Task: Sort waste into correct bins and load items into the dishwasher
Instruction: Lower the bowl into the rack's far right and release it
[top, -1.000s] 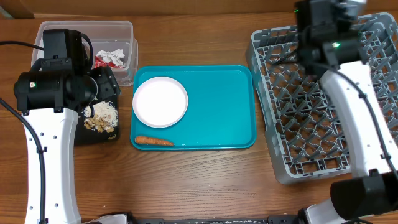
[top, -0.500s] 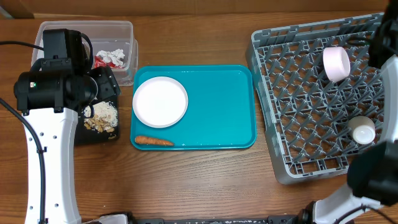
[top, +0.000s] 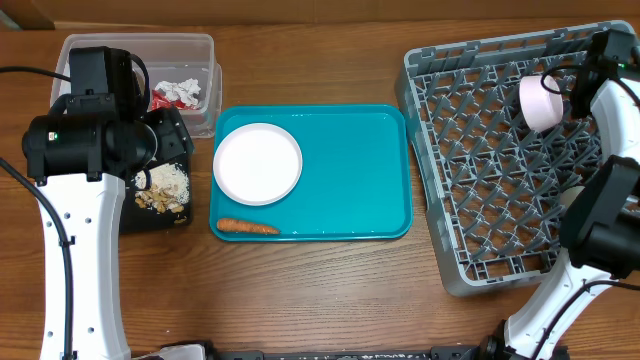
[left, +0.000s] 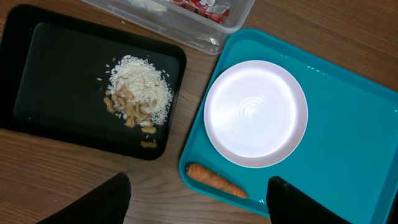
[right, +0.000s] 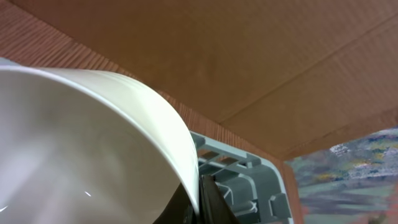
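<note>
"While the right arm bends over the grey dish rack (top: 500, 160), how does the white bowl (top: 541, 102) look?"

"Plain and glossy, tipped on its side above the rack's far right part, with its mouth turned towards the wrist. From the wrist camera its pale inside fills the left of the view, and the rim curves down to the fingers."

"And the arm?"

"It comes up from the near right corner of the surface (top: 330, 290), runs along the rack's right edge and folds inward at the top."

"The right pincer (right: 198, 200)?"

"Closed tight on the bowl's rim, a dark finger on either side of it. Whether the bowl touches the pegs I cannot tell."

"The other side?"

"The left arm hangs over the black tray (left: 37, 74), where food scraps (left: 137, 93) lie heaped. The left pincer (left: 198, 208) stands wide apart, gripping nothing. Beside it the teal tray (left: 348, 155) carries the white plate (left: 255, 113) and the carrot (left: 214, 180). The clear tub (top: 170, 40) behind holds a red wrapper (top: 160, 98) and tissue (top: 185, 88)."
</note>
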